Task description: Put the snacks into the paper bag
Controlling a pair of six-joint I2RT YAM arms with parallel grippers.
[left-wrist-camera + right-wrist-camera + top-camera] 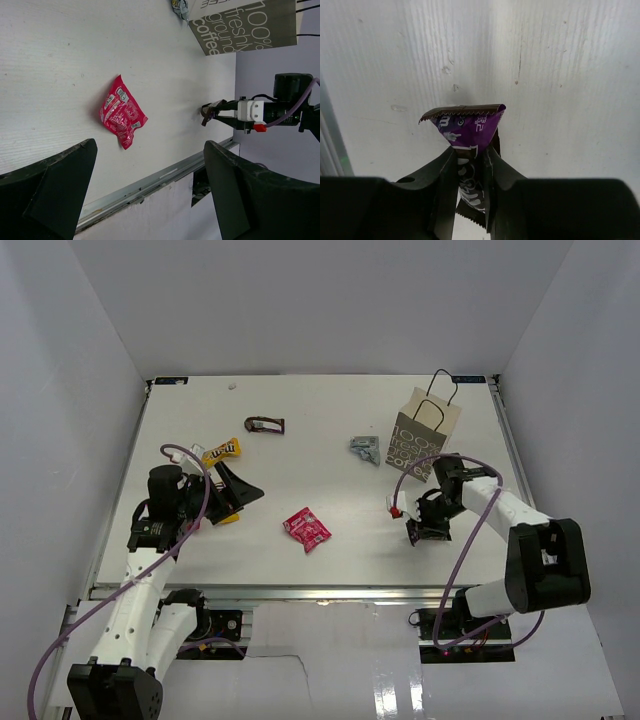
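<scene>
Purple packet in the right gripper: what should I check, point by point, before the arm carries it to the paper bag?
1. Grip: the right gripper is shut on the purple packet, one finger on each side: ok.
2. Packet clear of the table: cannot tell.
3. The paper bag stands upright: ok.
4. Bag mouth open wide enough: cannot tell; no view looks into it.
5. Way to the bag: the silver-grey packet lies beside the bag, on the left arm's side, not in between: ok.
6. The left gripper is open, empty and far off on the other side: ok.
</scene>
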